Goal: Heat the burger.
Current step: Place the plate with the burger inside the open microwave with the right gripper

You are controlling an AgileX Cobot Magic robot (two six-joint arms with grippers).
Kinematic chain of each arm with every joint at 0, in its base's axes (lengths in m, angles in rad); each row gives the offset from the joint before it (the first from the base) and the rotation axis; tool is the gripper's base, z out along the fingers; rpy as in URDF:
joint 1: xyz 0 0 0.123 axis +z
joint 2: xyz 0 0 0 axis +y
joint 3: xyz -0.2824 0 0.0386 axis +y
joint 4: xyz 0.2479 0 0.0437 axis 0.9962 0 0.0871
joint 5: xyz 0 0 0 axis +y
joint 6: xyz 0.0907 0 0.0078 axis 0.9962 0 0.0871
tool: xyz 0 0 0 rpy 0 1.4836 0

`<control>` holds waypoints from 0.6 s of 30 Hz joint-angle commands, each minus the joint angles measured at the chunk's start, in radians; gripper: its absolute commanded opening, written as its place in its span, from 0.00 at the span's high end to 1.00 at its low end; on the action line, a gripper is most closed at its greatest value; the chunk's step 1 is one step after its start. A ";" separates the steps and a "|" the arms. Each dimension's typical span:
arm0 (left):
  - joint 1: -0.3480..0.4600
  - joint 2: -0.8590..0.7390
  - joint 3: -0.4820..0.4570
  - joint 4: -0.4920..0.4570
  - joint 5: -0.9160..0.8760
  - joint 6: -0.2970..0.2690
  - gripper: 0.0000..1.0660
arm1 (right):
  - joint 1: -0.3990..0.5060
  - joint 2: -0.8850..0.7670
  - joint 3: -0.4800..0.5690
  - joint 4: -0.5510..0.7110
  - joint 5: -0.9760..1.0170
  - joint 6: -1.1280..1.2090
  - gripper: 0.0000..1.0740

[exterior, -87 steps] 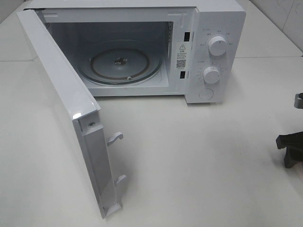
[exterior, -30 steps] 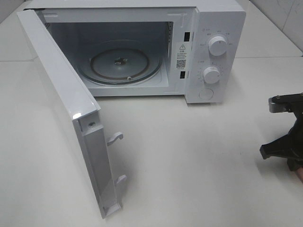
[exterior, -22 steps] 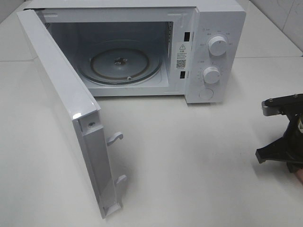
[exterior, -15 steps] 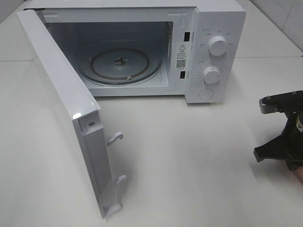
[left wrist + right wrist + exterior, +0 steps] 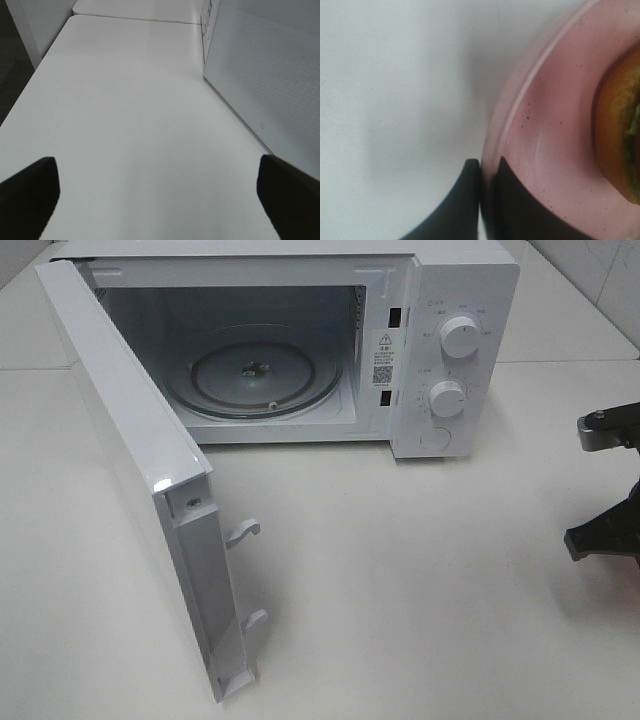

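My left gripper (image 5: 157, 165) stands wide open. Its two dark fingers (image 5: 30, 195) sit far apart, one at each side of the wrist view. Their blunt tips are level with each other and nothing is between them.

My right gripper (image 5: 487, 165) is closed down to a thin slit. Its two black fingers (image 5: 462, 210) taper to points and pinch the rim of a pink plate (image 5: 545, 125), one finger outside the rim and one inside it.

The high camera catches only part of my right arm (image 5: 608, 535), a dark, angular stretch at the right edge of the view.
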 commanded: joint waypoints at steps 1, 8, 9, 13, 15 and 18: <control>0.002 -0.012 0.002 -0.005 -0.001 -0.002 0.06 | 0.002 -0.048 0.001 -0.050 0.052 -0.016 1.00; 0.002 -0.012 0.002 -0.005 -0.001 -0.002 0.06 | 0.002 -0.097 0.001 -0.042 0.088 -0.034 1.00; 0.002 -0.012 0.002 -0.005 -0.001 -0.002 0.06 | 0.002 -0.103 0.001 -0.042 0.095 -0.035 1.00; 0.002 -0.012 0.002 -0.005 -0.001 -0.002 0.06 | 0.002 -0.132 0.001 -0.038 0.109 -0.040 1.00; 0.002 -0.012 0.002 -0.005 -0.001 -0.002 0.06 | 0.009 -0.147 0.001 -0.038 0.123 -0.043 1.00; 0.002 -0.012 0.002 -0.005 -0.001 -0.003 0.06 | 0.038 -0.154 0.001 -0.039 0.144 -0.049 1.00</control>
